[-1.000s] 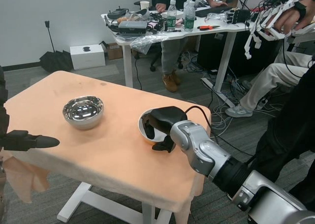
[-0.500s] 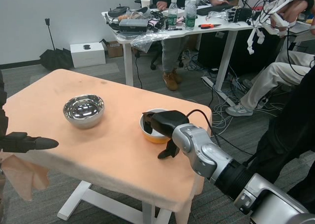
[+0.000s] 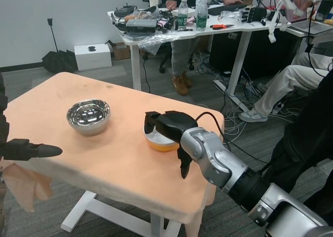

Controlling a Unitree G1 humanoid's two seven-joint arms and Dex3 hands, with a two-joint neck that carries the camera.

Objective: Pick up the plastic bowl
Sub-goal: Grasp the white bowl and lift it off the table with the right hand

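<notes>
Your right hand (image 3: 165,128) is open over the bowl (image 3: 159,141) near the surface's (image 3: 119,159) right edge, while your left hand (image 3: 26,150) hovers off the left edge, fingers pressed together.

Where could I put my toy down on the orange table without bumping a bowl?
Bare cloth lies between the metal bowl and the plastic bowl, along the far edge behind both, and on the near strip of the table. It's crowded on the right, where the right hand covers the plastic bowl.
</notes>
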